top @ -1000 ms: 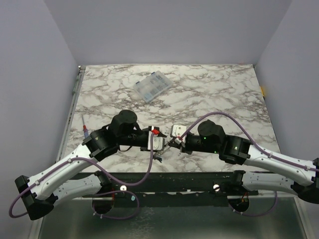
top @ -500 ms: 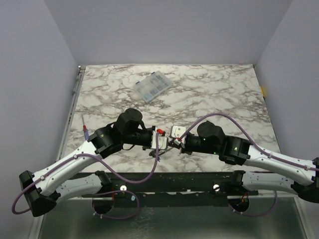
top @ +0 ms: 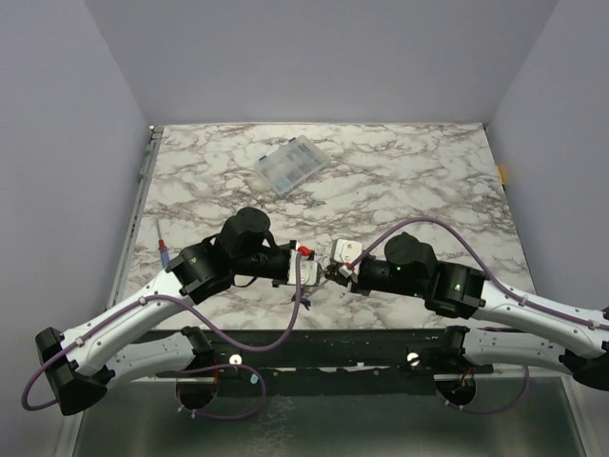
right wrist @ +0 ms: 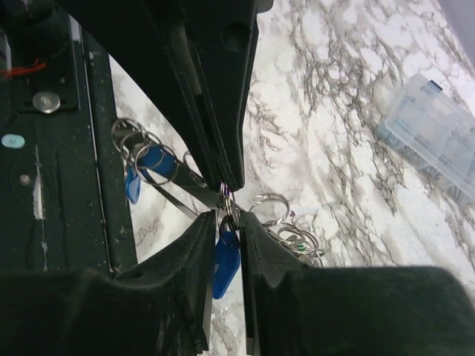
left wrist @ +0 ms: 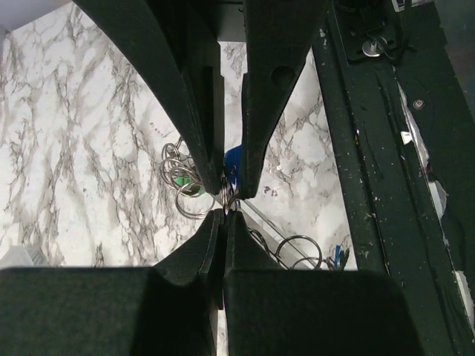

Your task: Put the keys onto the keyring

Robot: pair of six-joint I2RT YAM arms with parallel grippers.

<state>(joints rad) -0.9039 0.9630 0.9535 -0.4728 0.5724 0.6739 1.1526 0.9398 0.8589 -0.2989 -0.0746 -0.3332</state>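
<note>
My two grippers meet tip to tip well above the table's near middle. A blue-headed key (right wrist: 225, 263) hangs from a small metal ring (right wrist: 225, 199). The left gripper (left wrist: 224, 215) is shut on that ring. My right gripper (right wrist: 226, 215) stands slightly open, with the blue head hanging in the narrow gap between its fingers. More wire rings hang near the tips with a green key (left wrist: 180, 178) and other blue keys (right wrist: 151, 160). A thin metal bar (left wrist: 261, 220) runs under the tips. I cannot make out the keyring's oval loop; in the top view the grippers (top: 321, 270) cover that spot.
A clear compartment box (top: 293, 165) lies at the back centre of the marble table (top: 428, 181). A red-and-blue screwdriver (top: 164, 252) rests by the left edge. The dark rail (left wrist: 386, 193) of the near table edge runs close beside the grippers.
The left arm moved only slightly, and its jaws closed on the ring. The right jaws parted a little.
</note>
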